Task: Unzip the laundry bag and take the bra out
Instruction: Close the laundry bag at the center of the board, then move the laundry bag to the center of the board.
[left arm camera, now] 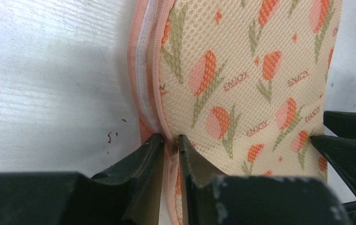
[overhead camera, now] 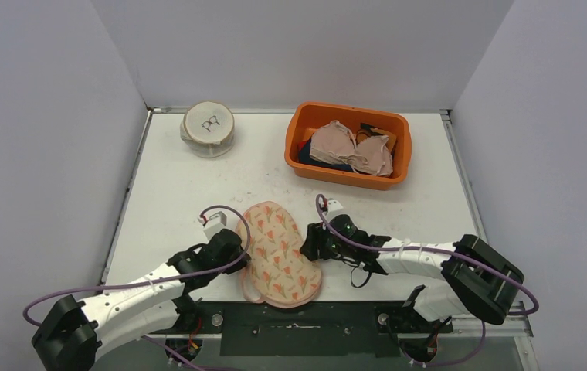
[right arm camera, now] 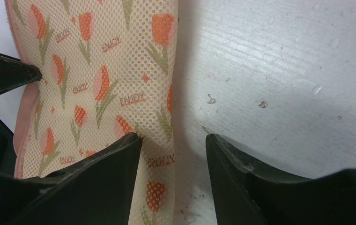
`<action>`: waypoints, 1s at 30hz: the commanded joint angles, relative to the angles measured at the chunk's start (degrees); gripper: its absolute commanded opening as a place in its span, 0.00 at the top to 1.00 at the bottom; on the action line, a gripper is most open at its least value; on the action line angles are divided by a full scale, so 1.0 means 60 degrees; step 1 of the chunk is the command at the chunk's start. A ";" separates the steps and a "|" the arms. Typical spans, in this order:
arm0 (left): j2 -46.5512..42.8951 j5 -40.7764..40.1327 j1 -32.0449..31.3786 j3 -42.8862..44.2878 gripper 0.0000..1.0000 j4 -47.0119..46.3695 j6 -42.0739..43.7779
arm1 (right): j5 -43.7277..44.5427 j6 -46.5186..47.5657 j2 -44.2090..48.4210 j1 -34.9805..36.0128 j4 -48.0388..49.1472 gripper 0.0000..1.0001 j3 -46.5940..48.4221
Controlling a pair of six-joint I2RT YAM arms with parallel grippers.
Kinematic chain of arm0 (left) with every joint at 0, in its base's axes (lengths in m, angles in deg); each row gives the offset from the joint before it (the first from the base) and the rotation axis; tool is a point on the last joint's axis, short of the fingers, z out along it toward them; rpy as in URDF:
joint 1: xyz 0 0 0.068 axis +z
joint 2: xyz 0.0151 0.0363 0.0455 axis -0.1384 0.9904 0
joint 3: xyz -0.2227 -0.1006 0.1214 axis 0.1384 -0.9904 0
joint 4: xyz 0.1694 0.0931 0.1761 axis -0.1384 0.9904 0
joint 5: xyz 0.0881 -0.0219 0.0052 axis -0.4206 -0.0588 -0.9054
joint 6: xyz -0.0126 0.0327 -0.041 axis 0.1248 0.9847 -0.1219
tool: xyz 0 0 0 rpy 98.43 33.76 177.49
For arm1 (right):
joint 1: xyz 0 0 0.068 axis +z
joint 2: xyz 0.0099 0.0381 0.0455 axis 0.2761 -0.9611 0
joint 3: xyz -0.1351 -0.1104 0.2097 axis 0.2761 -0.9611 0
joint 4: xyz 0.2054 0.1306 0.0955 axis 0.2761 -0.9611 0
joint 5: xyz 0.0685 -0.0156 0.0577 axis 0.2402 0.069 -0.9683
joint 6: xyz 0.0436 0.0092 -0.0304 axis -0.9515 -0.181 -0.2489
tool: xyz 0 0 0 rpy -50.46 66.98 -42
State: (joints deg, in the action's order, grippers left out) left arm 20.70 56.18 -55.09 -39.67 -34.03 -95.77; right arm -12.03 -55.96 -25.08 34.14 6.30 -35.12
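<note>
Seemingly left gripper pinches laundry bag seam; right gripper spread.

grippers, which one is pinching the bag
The left gripper: its jaws are shut on the pink zipper edge of the bag. The right gripper is open, one finger over the bag, the other over bare table.

Floral laundry bag near front edge, orange bin behind
</note>
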 commanded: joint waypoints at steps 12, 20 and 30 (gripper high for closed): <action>0.2249 -0.0333 0.0026 0.0109 0.88 -0.3044 0.1238 | 0.0372 -0.1329 0.2846 0.0315 0.0855 0.58 -0.2526; 0.4478 -0.0033 -0.0008 0.1907 0.90 -0.3713 0.2092 | 0.1461 -0.1498 0.5406 0.0748 -0.1340 0.54 -0.2609; -0.0024 -0.0493 -0.0111 0.2019 0.42 0.0138 0.1868 | 0.2123 -0.0244 0.5255 0.0373 -0.2372 0.40 -0.0278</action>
State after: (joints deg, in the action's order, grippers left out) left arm 31.15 53.16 -55.22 -27.45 -41.27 -85.04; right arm -1.19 -61.71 10.88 37.51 -9.48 -45.32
